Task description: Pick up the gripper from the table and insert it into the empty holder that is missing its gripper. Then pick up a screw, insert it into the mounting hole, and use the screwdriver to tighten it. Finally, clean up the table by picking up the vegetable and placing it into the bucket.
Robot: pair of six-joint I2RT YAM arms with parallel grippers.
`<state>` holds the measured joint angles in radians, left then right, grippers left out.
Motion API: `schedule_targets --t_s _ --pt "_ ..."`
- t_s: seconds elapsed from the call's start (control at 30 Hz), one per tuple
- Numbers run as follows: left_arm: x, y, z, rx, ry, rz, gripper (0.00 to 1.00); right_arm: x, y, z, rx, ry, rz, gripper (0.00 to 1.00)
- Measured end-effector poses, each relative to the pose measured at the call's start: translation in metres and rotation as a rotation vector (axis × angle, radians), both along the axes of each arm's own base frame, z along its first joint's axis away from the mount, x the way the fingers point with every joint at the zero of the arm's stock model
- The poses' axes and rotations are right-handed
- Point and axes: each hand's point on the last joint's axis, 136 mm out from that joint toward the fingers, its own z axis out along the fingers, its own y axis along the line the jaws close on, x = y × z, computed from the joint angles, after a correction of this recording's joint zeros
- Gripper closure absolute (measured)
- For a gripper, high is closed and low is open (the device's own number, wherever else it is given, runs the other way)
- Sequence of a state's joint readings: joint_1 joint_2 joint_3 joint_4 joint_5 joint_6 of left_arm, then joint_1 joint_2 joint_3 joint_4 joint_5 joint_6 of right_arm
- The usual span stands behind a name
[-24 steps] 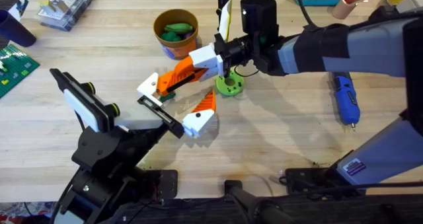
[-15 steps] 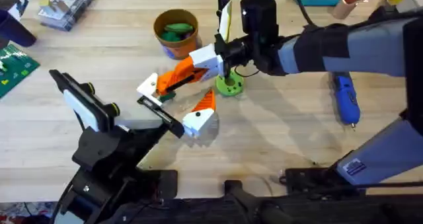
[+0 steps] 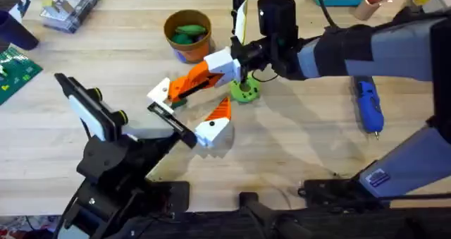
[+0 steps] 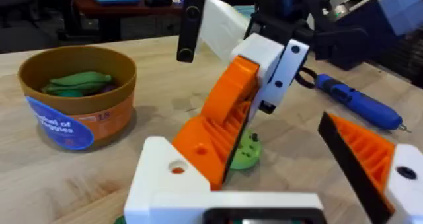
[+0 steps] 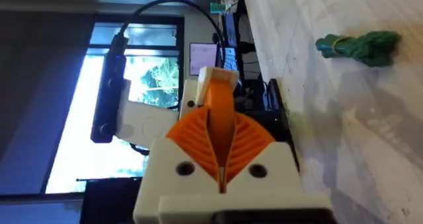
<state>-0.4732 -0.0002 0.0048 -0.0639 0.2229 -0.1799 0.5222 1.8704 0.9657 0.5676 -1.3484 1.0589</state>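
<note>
Overhead, barely anything's moved this last second: the right gripper (image 3: 187, 86) has crept a hair toward the bucket (image 3: 184, 52), pads closed on a loose gripper finger, holding it at its mount on the left gripper. So I'd say cleanup hasn't begun. Screwdriver (image 3: 368, 106) lies well off to the right. Right wrist view catches a green vegetable (image 5: 357, 45) loose on the table (image 5: 344, 151), which overhead mostly hides.

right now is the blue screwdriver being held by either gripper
No, the screwdriver lies flat on the table to the right, apart from both the left gripper and the right gripper.
</note>
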Motion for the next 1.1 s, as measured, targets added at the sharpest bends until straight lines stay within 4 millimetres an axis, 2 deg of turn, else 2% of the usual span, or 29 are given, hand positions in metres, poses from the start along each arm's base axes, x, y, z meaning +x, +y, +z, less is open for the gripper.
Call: schedule_targets --t_s 0.4,0.7,0.87,1.1 --pt "-0.008 -0.009 0.002 -0.005 -0.005 -0.077 0.006 -0.005 -0.007 0.002 0.014 0.018 0.039 0.992" --pt "-0.02 -0.02 0.003 -0.008 -0.01 -0.17 0.006 0.0 -0.014 0.002 0.016 0.026 0.028 0.992" --pt "-0.029 -0.027 0.004 -0.01 -0.012 -0.235 0.006 -0.005 -0.011 0.0 0.013 0.034 0.043 0.992" --pt "-0.031 -0.028 0.004 -0.011 -0.012 -0.253 0.006 -0.013 -0.005 0.0 0.013 0.034 0.065 0.992"
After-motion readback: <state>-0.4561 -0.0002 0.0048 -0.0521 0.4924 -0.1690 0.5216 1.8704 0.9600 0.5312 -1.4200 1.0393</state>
